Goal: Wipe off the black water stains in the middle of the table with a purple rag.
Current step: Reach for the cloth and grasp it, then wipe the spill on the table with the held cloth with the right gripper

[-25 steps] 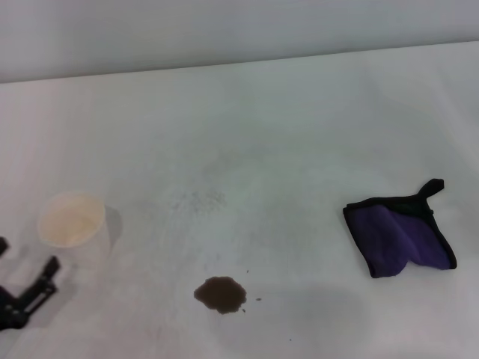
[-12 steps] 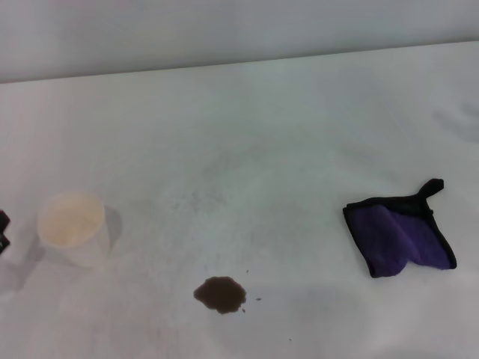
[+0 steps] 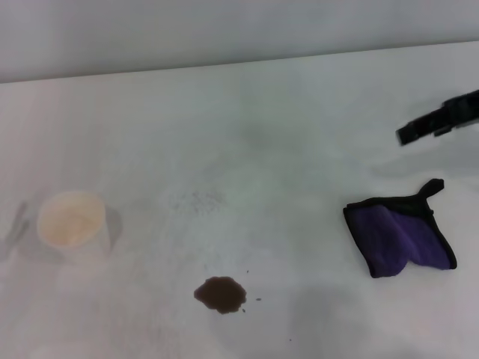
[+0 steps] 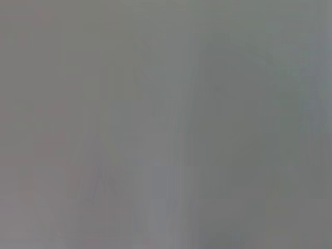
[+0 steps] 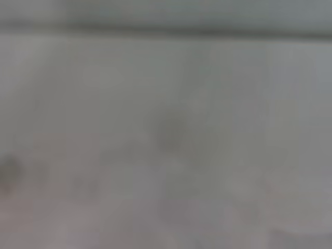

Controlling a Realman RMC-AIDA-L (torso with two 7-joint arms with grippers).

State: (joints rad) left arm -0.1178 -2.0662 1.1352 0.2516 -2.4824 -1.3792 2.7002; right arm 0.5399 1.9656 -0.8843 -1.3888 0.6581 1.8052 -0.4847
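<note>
The black water stains (image 3: 220, 295) form a small dark brown blotch near the front middle of the white table (image 3: 284, 134). The purple rag (image 3: 400, 235), with black edging and a loop tab, lies flat at the right. My right gripper (image 3: 438, 123) comes in from the right edge, above and behind the rag, apart from it. My left gripper is out of view. The left wrist view shows only plain grey surface; the right one also shows the table's far edge and the wall.
A white paper cup (image 3: 72, 223) stands at the left, well left of the stain. Faint grey speckles (image 3: 196, 200) lie behind the stain. The table's far edge (image 3: 239, 63) meets a grey wall.
My left gripper has drawn back from beside the cup and left the view. My right gripper has come into view at the right edge, behind the rag.
</note>
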